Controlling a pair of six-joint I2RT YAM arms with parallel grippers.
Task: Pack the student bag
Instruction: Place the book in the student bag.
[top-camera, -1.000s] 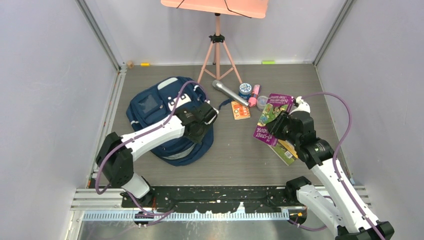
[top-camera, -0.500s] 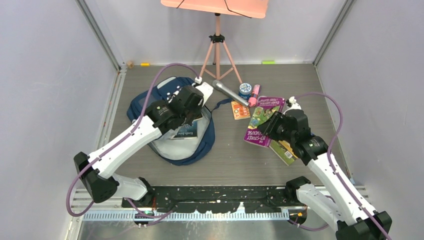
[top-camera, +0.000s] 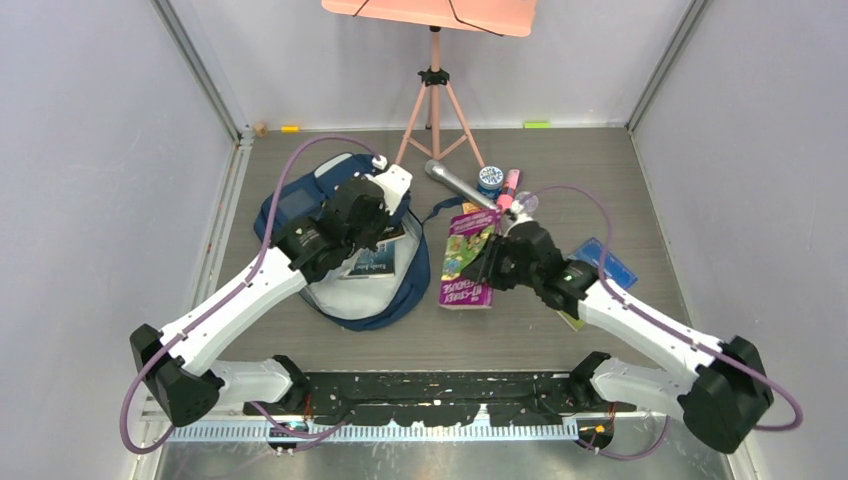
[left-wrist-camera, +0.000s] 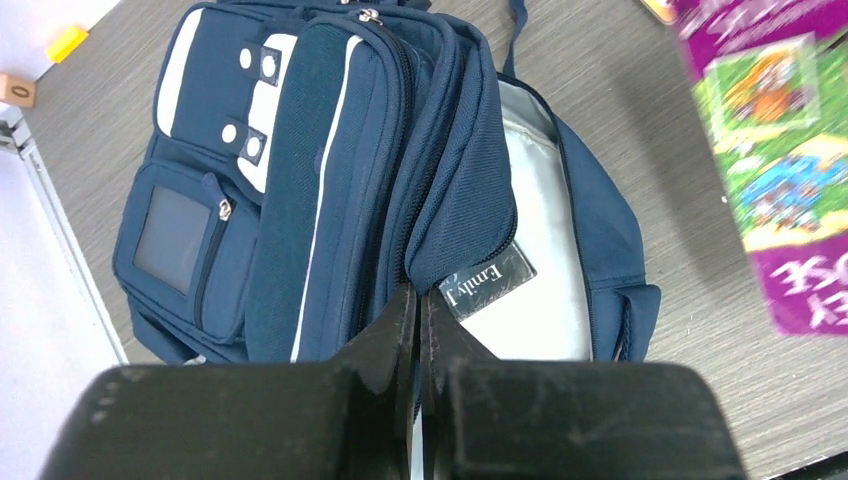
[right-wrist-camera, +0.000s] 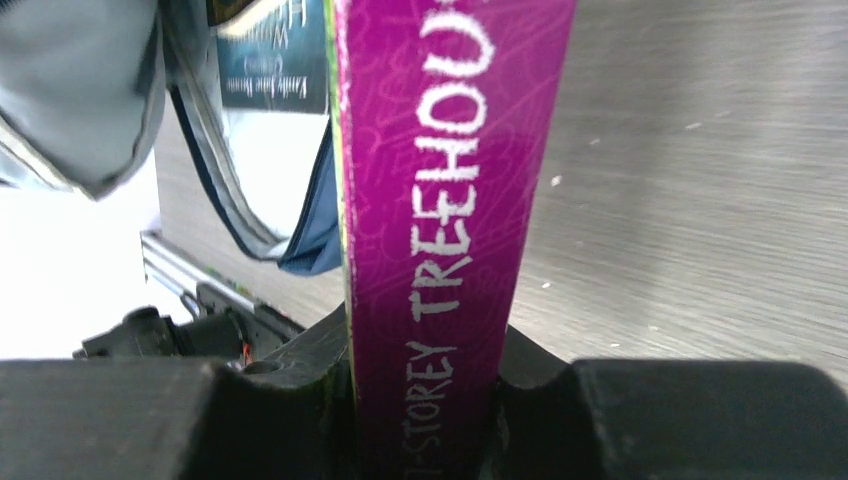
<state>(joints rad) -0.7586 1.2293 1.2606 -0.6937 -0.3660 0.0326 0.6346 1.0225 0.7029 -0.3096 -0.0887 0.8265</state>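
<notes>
The student bag (top-camera: 290, 215), navy with white stripes, lies at the left with its main compartment open and the grey lining (left-wrist-camera: 540, 250) showing. A dark book (top-camera: 372, 262) lies inside. My left gripper (top-camera: 385, 232) is shut on the edge of the bag's front panel (left-wrist-camera: 450, 230) and holds it up; in the left wrist view the left gripper (left-wrist-camera: 420, 300) has no gap between its fingers. My right gripper (top-camera: 490, 268) is shut on the spine of a purple book (top-camera: 465, 262), held just right of the bag's opening. In the right wrist view the right gripper (right-wrist-camera: 425, 340) clamps that purple book (right-wrist-camera: 440, 200), with the bag's rim (right-wrist-camera: 310, 250) to its left.
Behind the purple book lie a silver cylinder (top-camera: 455, 185), a blue round tin (top-camera: 489, 178), a pink tube (top-camera: 510, 188) and a small orange card (top-camera: 468, 208). A blue book (top-camera: 605, 262) lies at the right. A pink tripod stand (top-camera: 435, 90) stands at the back.
My left gripper has pulled the bag's front panel up and back, exposing the lining and the book inside. My right arm has swung left with the purple book, uncovering the blue book.
</notes>
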